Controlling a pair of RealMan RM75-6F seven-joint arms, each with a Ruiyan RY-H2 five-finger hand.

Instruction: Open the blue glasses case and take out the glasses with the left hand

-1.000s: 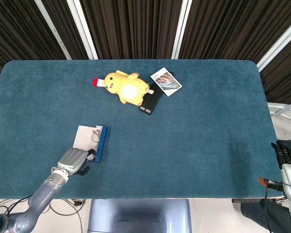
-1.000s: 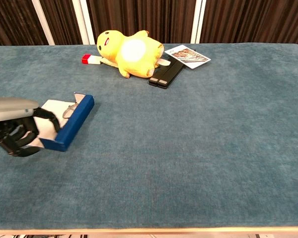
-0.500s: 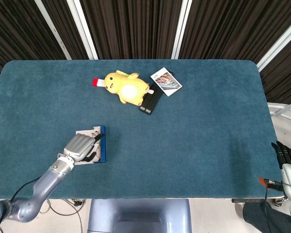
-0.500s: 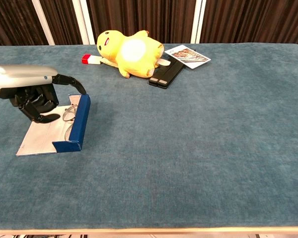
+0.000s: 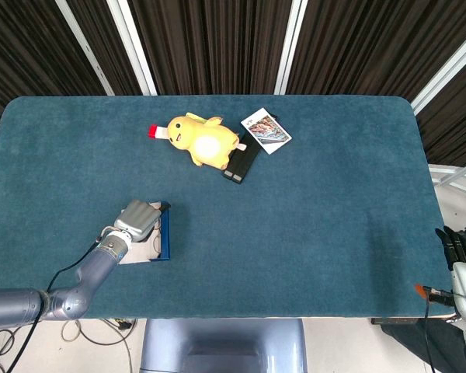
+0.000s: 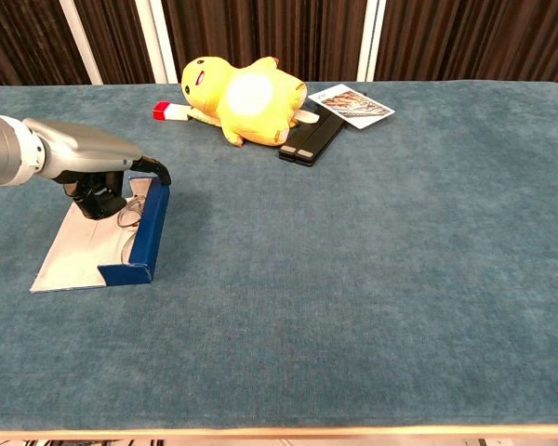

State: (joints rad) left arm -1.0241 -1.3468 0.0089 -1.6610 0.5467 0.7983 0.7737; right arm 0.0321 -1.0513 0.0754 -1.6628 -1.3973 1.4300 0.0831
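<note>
Well beyond the left hand (image 6: 93,177), toward the far edge of the table (image 5: 334,217), a yellow plush toy (image 5: 204,140) lies on its side. A small red and white object (image 5: 156,132) pokes out at its head end, a black flat device (image 5: 241,162) lies against its other side, and a printed card (image 5: 266,130) sits just past that. Nothing stands between the left hand and this group, and all of it is well apart from the hand.

Directly under the left hand lies the blue glasses case (image 6: 141,240), open, its pale lining spread flat on the table and its blue wall standing up along the side of the hand that faces the table's middle. The glasses (image 6: 128,219) lie inside on the lining, their thin frame showing just below the dark fingers (image 6: 98,200), which curl down into the case. Whether the fingers actually grip the frame cannot be told.

The right hand (image 5: 460,249) hangs off the table's near right corner, dark fingers pointing up and holding nothing.

The table is covered in teal felt; dark pleated curtains with white posts stand behind it.
</note>
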